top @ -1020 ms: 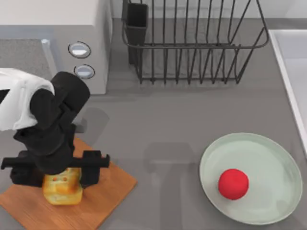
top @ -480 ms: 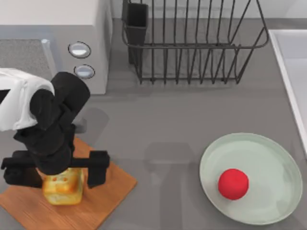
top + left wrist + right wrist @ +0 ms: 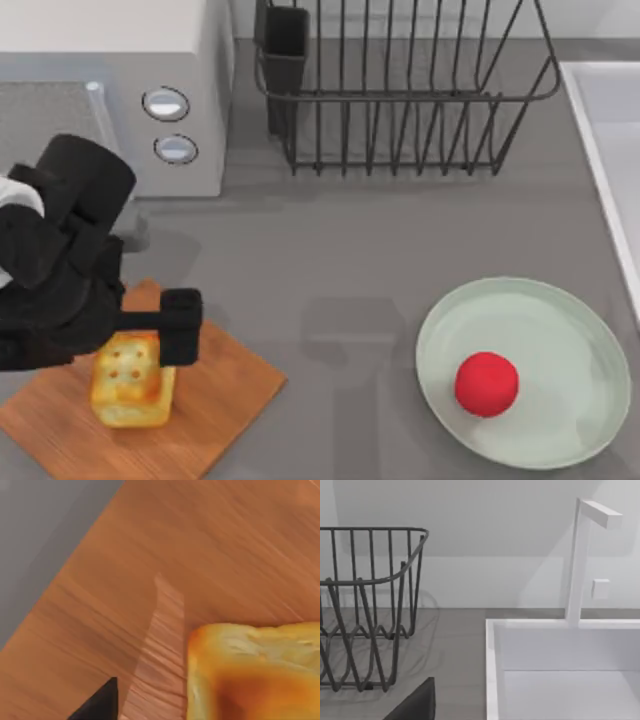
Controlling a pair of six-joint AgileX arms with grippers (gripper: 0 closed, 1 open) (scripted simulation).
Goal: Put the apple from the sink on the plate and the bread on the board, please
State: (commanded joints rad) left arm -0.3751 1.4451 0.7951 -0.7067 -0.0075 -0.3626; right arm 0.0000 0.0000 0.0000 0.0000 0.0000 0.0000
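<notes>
While the left gripper (image 3: 100,345) hangs spread above the bread (image 3: 129,379) | bread rests on the board (image 3: 215,400) | apple (image 3: 487,383) lies on the plate (image 3: 560,340)

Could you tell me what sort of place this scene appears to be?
Most likely a kitchen counter: a microwave and a wire dish rack stand at the back, with a white sink and its faucet beside the rack.

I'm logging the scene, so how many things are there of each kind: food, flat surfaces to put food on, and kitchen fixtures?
Food: 2, apple and bread.
Surfaces for food: 2, plate and board.
Fixtures: 3, sink, microwave, dish rack.
Total: 7.
</notes>
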